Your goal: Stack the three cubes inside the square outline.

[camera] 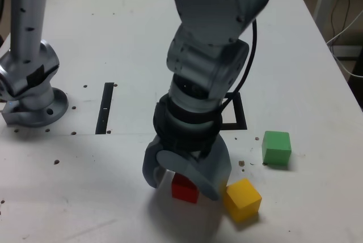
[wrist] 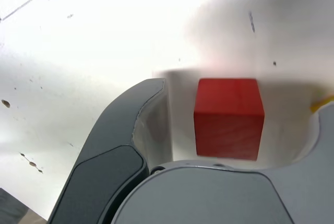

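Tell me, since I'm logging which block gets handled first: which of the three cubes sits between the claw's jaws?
The red cube. It lies between the open jaws, while the yellow cube and green cube both lie outside them.

1. Exterior view: the arm [camera: 207, 56] hides most of the square outline [camera: 240, 113] and is cut off at the top.
2. There, the fingers [camera: 193, 170] partly cover the red cube [camera: 185, 191].
3. Wrist view: the picture's edge cuts off the yellow cube [wrist: 323, 103].

In the exterior view, your counter [camera: 85, 192] holds one cube [camera: 185, 189] inside the tool [camera: 184, 189], a second cube [camera: 243, 200] just right, a third cube [camera: 276, 148] behind that, rightward; left, the strip [camera: 105, 109].
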You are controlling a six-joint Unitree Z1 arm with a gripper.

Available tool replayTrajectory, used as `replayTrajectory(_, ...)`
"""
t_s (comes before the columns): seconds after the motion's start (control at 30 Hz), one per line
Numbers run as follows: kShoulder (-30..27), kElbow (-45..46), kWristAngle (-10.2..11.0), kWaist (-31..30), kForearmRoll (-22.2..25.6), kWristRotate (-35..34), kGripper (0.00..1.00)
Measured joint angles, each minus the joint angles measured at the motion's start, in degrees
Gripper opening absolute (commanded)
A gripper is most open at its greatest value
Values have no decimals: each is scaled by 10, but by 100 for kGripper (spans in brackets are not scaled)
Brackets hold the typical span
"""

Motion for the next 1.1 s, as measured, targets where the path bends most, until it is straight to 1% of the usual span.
replayTrajectory(0.1,1,-1,0,2,5,1,77)
replayTrajectory(0.2,1,-1,-2,6,15,1,66)
replayTrajectory(0.23,1,-1,-2,7,18,1,60)
replayTrajectory(0.33,1,0,0,13,17,1,52)
replayTrajectory(0.4,1,0,2,14,11,2,50)
replayTrajectory(0.47,1,0,1,14,4,3,49)
replayTrajectory(0.63,1,1,-12,14,-5,4,48)
replayTrajectory(0.73,1,3,-23,14,-18,4,41)
replayTrajectory(0.83,0,3,-27,14,-31,4,32)
replayTrajectory(0.97,-1,3,-28,14,-37,4,25)
replayTrajectory(1.1,-9,3,-18,14,-38,3,24)
